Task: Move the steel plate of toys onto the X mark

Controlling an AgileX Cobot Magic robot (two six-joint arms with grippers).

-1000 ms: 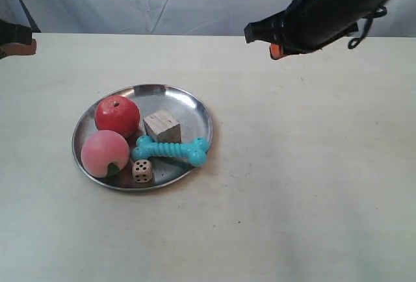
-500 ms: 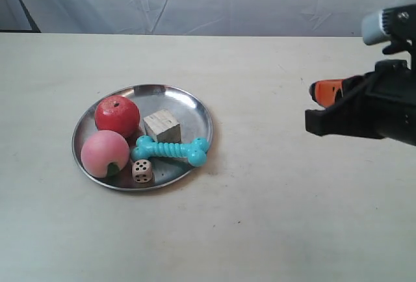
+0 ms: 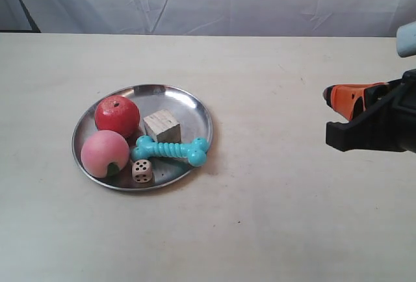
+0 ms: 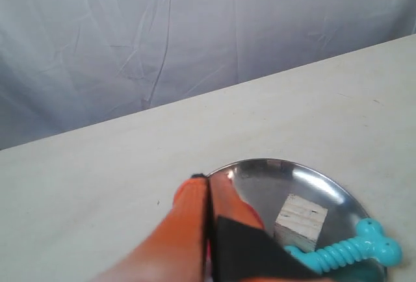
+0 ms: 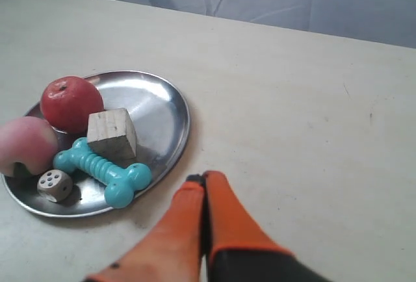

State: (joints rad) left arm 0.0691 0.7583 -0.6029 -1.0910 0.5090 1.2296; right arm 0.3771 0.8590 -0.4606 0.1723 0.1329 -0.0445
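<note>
1. Done, I judged; the steel plate point(image 3: 195, 114) sat on the surface point(image 3: 292, 217), toys point(image 3: 170, 150) aboard, ungrasped.
2. Right fingers point(image 5: 224, 214) and left fingers point(image 4: 190, 220) were pressed together, empty.
3. Next called for only staying still; X mark was unseen.

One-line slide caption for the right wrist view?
Right end effector, shut and empty, beside the steel plate holding apple, peach, wooden cube, turquoise bone and die.

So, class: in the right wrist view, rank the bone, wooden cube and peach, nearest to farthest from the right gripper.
1. bone: near side of the steel plate.
2. wooden cube: mid-plate.
3. peach: left rim.
</note>
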